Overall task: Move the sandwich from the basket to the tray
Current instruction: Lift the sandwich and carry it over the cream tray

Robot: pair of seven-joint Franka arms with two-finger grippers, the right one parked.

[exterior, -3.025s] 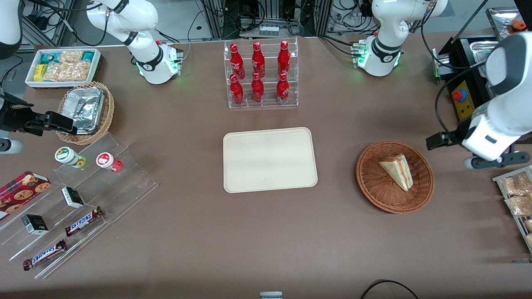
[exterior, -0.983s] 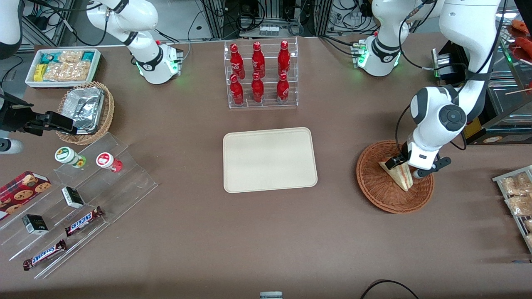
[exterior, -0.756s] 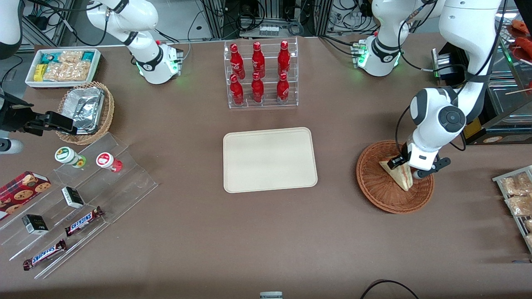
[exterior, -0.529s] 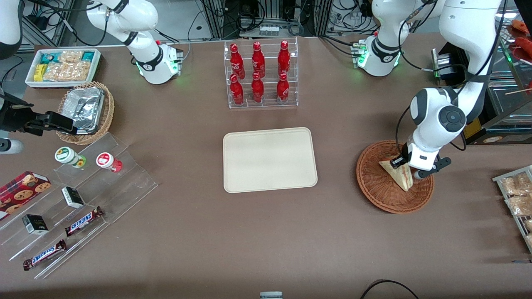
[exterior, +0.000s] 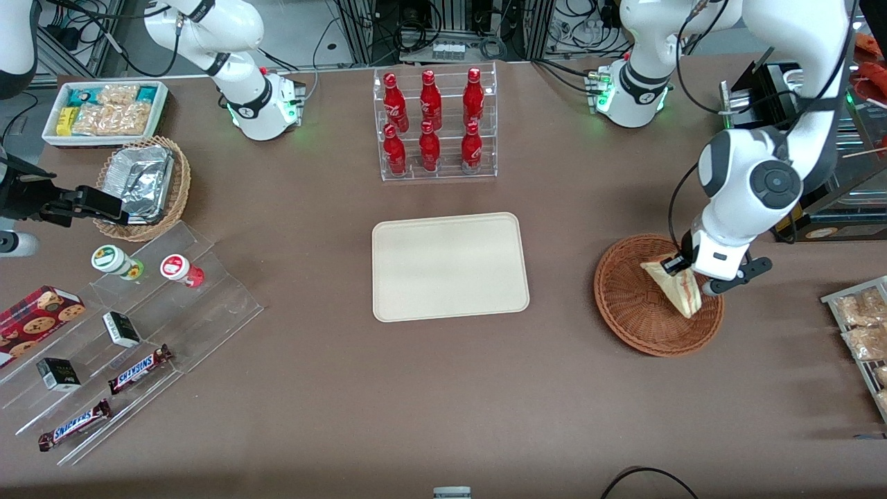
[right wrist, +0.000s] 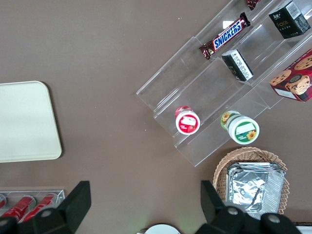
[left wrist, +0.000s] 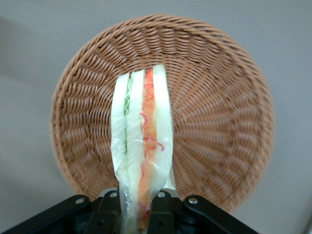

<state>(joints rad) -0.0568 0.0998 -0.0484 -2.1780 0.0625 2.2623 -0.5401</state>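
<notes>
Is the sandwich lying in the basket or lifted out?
Lifted: the tool is shut on the sandwich, which hangs above the wicker basket, its floor showing bare beneath it.

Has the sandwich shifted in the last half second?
Yes. The sandwich, clamped in the gripper, has lifted and shifted toward the working arm's end relative to the basket.

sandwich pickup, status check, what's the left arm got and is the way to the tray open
Gripper over the reddish-brown woven wicker basket, jaws shut on the triangular white-bread sandwich. Sandwich lifted above the basket. Flat cream-beige rectangular tray bare; nothing between it and the basket.
</notes>
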